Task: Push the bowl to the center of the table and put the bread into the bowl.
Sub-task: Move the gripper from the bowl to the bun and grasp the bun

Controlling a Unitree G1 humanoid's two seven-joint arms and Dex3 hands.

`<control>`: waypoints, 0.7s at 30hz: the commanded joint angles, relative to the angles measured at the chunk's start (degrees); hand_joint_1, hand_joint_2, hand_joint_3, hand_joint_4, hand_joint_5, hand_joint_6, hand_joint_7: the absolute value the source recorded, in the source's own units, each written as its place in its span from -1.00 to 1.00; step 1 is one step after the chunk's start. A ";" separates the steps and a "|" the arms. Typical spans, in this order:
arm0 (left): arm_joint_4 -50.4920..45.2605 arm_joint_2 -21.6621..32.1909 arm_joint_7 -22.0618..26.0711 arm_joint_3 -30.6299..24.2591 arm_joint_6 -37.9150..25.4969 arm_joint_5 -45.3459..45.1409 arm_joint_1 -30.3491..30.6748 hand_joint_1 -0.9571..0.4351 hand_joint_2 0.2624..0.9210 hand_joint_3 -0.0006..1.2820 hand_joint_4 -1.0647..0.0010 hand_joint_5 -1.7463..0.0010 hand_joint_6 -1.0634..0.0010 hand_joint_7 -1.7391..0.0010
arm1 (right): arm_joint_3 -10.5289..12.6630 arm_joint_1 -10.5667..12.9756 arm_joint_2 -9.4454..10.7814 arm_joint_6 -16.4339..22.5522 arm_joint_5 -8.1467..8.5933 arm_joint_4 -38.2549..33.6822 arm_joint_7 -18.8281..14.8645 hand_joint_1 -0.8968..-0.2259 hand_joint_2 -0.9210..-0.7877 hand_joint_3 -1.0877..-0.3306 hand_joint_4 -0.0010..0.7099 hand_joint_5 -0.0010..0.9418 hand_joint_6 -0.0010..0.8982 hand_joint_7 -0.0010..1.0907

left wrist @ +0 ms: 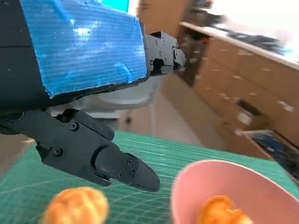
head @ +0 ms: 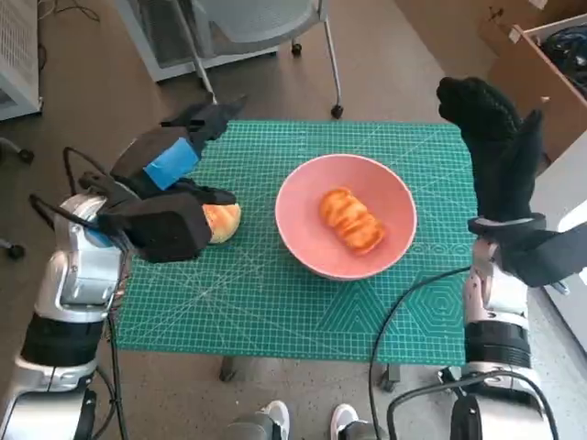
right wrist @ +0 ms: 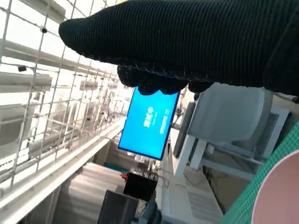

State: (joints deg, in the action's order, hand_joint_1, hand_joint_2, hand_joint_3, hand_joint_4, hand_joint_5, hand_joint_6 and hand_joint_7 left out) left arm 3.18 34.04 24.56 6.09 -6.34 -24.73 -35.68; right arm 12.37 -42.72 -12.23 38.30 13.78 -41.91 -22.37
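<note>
While one bread [head: 352,221] lies in the bowl [head: 303,240] mid-table, the left hand [head: 174,158] hovers spread over another bread [head: 222,222]; the right hand [head: 491,151] is raised, fingers apart, empty.

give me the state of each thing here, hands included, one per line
pink bowl: upright near the table's middle, one bread inside
bread in the bowl: lying on the bowl's bottom
bread on the mat: outside the bowl, beside the left hand
left hand: over the mat, holding nothing
right hand: raised at the table's right edge, holding nothing
</note>
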 commanded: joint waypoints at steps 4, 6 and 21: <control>-1.93 -0.16 1.02 0.53 -3.85 -0.04 2.00 -0.06 0.57 -1.00 1.00 1.00 0.74 0.90 | 0.06 -0.99 0.09 -0.43 0.47 -2.45 -1.27 -0.27 -1.00 -0.28 -0.52 -1.00 -0.88 -0.24; -1.62 -0.32 1.05 0.79 -4.17 0.05 2.05 -0.06 0.56 -1.00 1.00 1.00 0.73 0.91 | 0.12 -1.17 0.06 -0.33 0.45 -2.74 -1.39 -0.27 -1.00 -0.29 -0.52 -1.00 -0.88 -0.24; 7.94 -1.95 1.77 7.29 -5.61 -2.74 -1.33 -0.05 0.57 -1.00 1.00 1.00 0.73 0.94 | 0.39 -1.74 -0.28 0.13 0.73 -3.70 -2.89 -0.24 -1.00 -0.30 -0.52 -1.00 -0.88 -0.22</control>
State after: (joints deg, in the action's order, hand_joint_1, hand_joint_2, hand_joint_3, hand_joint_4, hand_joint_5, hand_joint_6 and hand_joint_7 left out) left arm 9.35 32.40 25.92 12.01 -11.57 -26.39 -35.16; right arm 12.57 -44.70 -12.38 38.61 13.86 -44.66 -24.44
